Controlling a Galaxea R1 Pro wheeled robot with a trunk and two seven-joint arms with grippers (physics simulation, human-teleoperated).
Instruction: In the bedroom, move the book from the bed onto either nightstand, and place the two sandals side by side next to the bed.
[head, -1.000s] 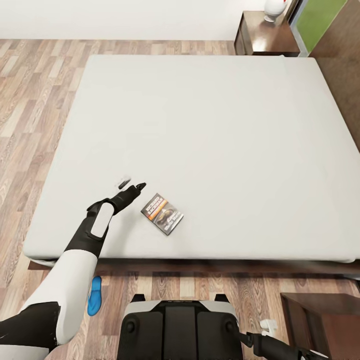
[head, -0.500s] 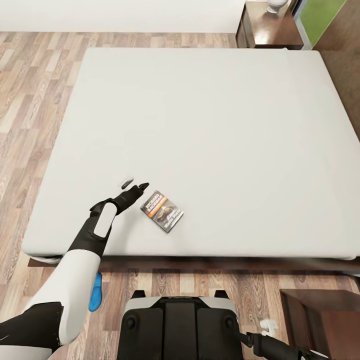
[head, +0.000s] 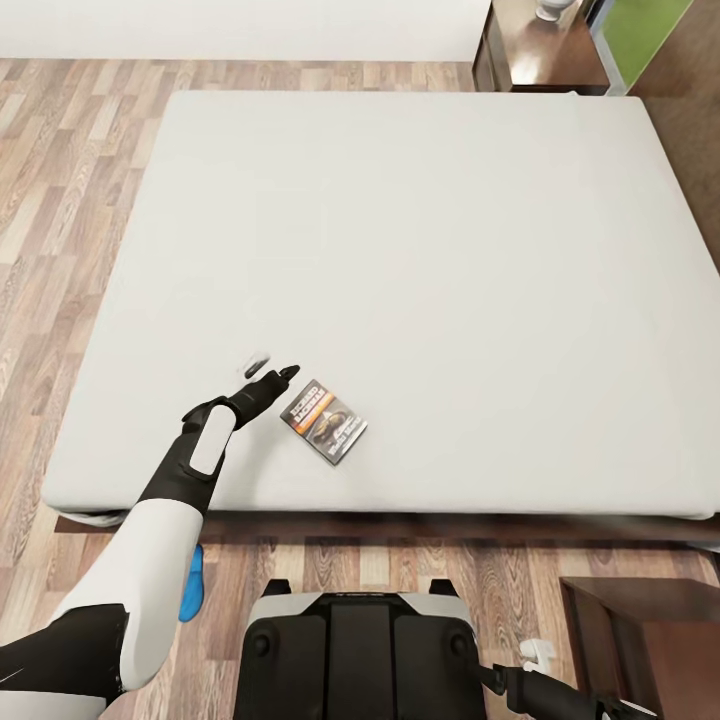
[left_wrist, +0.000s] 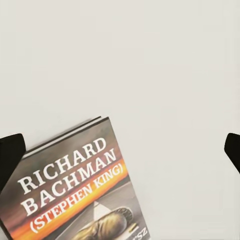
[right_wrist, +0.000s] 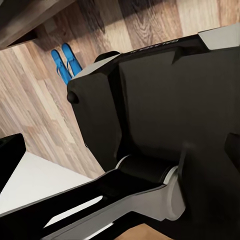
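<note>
- One thin, glossy paperback book (head: 323, 422) lies flat on the bed (head: 420, 250), near its near side edge.
- Left gripper (head: 270, 368) hovers spread wide, empty, beside the book.
- Two flat blue sandals (right_wrist: 65, 62) rest on plank floor (head: 60, 180).

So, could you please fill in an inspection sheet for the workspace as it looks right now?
Surface: bed, pale mattress, bare apart from the book.
Job's things: book lies flat, cover up, near the bed's near edge. Two blue sandals lie side by side on the wood floor, beside the robot's base. Nightstand at the far corner; another at the near right.
Clutter: white object on the far nightstand, too cropped to identify.
Grippers: left pincer open, just above the mattress, close beside the book, not touching it. Right pincer low by the base; state unclear.
Cables: nothing seen.
Surroundings: wood-plank floor around the bed, white wall beyond.
</note>
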